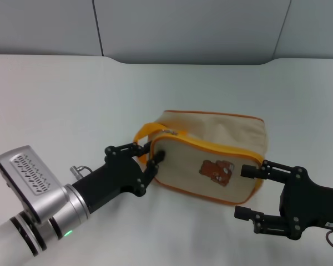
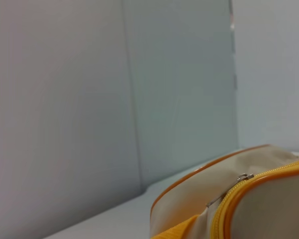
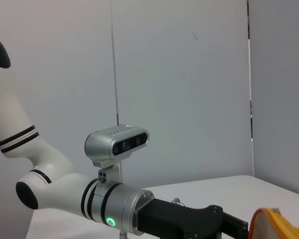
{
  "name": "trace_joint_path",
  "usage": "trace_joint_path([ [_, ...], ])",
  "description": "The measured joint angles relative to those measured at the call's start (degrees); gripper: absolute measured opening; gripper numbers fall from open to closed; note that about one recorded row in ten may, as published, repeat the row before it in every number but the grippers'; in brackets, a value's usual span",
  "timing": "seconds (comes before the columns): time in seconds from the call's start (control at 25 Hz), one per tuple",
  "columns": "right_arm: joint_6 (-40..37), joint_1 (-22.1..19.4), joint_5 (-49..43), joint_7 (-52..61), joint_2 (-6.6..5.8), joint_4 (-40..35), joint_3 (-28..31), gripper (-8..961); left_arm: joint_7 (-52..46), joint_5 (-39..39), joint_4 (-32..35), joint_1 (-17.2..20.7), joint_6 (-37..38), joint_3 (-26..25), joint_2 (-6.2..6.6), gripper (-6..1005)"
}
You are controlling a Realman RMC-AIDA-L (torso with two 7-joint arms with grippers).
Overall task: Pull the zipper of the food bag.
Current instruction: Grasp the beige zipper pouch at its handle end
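The beige food bag (image 1: 222,138) lies on the white table in the middle of the head view, with its brown bear print (image 1: 216,170) facing me. The orange zipper (image 1: 222,147) edges the bear panel, and its small silvery pull tab (image 1: 170,132) sits at the bag's left end, beside the orange strap loop (image 1: 146,132). My left gripper (image 1: 149,152) is closing at that left end, one fingertip (image 1: 159,155) against the panel just below the tab. My right gripper (image 1: 247,191) is open at the bag's lower right corner. The left wrist view shows the tab (image 2: 245,177) and the zipper (image 2: 274,173) close up.
The table (image 1: 72,100) stretches bare to the left and behind the bag. Grey wall panels (image 1: 183,27) stand at the back edge. In the right wrist view the left arm's wrist camera (image 3: 117,142) and the bag's orange edge (image 3: 276,226) show.
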Motion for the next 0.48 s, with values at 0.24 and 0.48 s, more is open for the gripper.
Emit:
trace_joint_path([
  [0.24,0.0,0.0,0.0,0.0,0.0,0.0,0.0,760,0.3,0.3,0.0,0.5,1.3,-1.1,0.0,230],
  [0.48,0.0,-0.2,1.5,-0.5,0.0,0.0,0.0,760,3.7,0.3,0.0,0.8,2.9,-1.1,0.0,185],
])
